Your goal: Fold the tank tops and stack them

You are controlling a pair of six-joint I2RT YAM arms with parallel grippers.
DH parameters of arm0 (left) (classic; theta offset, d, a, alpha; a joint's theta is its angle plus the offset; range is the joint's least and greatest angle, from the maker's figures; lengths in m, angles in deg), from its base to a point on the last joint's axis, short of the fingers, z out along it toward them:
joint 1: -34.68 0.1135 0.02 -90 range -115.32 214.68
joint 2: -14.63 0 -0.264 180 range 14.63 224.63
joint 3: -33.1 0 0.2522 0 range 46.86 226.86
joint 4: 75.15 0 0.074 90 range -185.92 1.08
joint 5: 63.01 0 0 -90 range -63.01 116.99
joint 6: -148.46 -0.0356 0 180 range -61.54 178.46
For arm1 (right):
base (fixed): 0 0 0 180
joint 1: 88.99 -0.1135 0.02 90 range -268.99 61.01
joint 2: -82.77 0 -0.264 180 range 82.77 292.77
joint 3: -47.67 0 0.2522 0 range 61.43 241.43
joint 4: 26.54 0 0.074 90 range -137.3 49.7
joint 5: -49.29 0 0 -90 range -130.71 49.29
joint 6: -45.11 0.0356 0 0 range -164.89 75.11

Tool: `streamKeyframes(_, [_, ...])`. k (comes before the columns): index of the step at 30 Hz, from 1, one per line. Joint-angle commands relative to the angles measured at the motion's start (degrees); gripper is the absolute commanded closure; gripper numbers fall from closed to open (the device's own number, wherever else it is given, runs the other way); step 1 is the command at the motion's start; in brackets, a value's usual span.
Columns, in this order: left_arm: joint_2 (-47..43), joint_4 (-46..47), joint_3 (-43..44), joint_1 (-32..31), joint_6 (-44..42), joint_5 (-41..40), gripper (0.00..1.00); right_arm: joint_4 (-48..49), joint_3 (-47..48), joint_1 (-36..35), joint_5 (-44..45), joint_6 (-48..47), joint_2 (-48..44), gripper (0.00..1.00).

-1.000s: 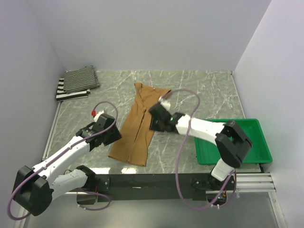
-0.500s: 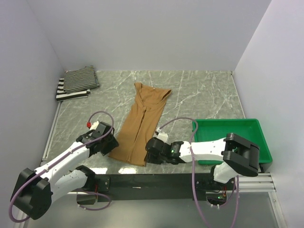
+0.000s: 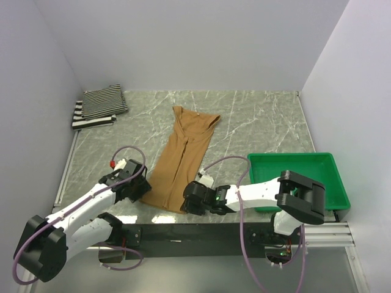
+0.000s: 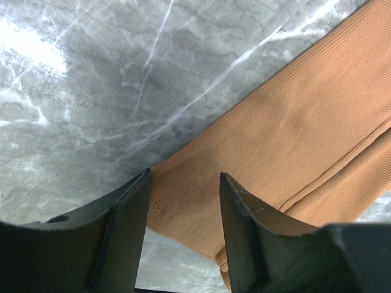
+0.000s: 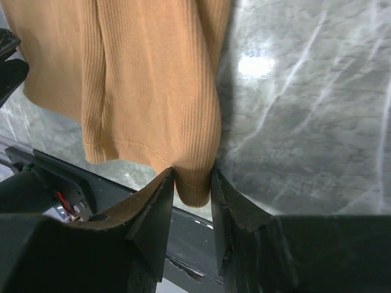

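Two corners of one hem are what this move turns on, and both lie at the near edge of the counter (image 3: 256,116), right by my arms. My left claw (image 4: 185,183) is at the near-left corner of the tan tank top (image 3: 183,155). Its jaws are spread, and the hem edge lies on the counter just ahead of the gap, with nothing held. My right claw (image 5: 193,177) is at the near-right corner. Its jaws stand slightly parted on either side of the corner tip. The cloth there is gathered into a raised ridge between the fingertips, but I judge it straddled rather than pinched.

From both claws the top runs straight away from me. It is narrowed lengthwise into a long strip, and its long axis points from the near hem toward the back wall, leaning a little to the right. The straps are at the far end, well apart from either claw. Each arm is nearest its own corner, so neither needs to cross over. I judge that the coming fold carries the hem forward along that axis toward the straps.

Off to the right, clear of the cloth, is the green tray (image 3: 299,160). In the far-left corner the pinstriped top (image 3: 105,99) rests folded on the wide-striped top (image 3: 91,120), and the stack waits there.
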Motion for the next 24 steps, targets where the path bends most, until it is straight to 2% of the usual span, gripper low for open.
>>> streamKeyframes(1, [-2.04, -0.72, -0.8, 0.23, 1.24, -1.33, 0.46, -0.61, 1.57, -0.68, 0.44, 0.39, 2.04, 0.62])
streamKeyframes(4, [-2.05, -0.11, -1.41, 0.23, 1.16, -0.88, 0.46, -2.36, 3.23, -1.38, 0.78, -1.01, 3.36, 0.63])
streamKeyframes(5, [-1.78, -0.1, -1.5, 0.23, 1.07, -0.8, 0.46, -3.06, 3.76, -1.38, 0.96, -1.54, 3.97, 0.72])
streamKeyframes(7, [-1.25, 0.68, -1.5, 0.23, 0.55, -0.18, 0.48, -5.26, 4.82, -1.47, 1.05, -3.47, 4.59, 0.76])
streamKeyframes(10, [-2.3, 2.96, -1.41, 0.23, -1.29, 2.7, 0.51, -9.57, 5.44, -1.38, 1.84, -6.19, 4.95, 0.89])
streamKeyframes(11, [-2.83, 3.75, -1.24, 0.23, -2.0, 3.68, 0.5, -10.53, 5.09, -1.3, 2.54, -6.55, 4.16, 0.95])
streamKeyframes(13, [-4.32, 5.77, -1.24, 0.14, -3.58, 6.83, 0.49, -12.29, 2.89, -1.12, 3.07, -7.87, 2.67, 0.99])
streamKeyframes(20, [-8.11, 8.85, -1.33, -1.96, -4.12, 10.89, 0.44, -17.66, -6.42, 2.21, 4.04, -10.07, -9.53, 1.0])
streamKeyframes(24, [-7.76, 8.77, -1.41, -8.0, -1.49, 9.93, 0.44, -19.15, -10.82, 5.64, 2.81, -12.7, -16.23, 1.0])
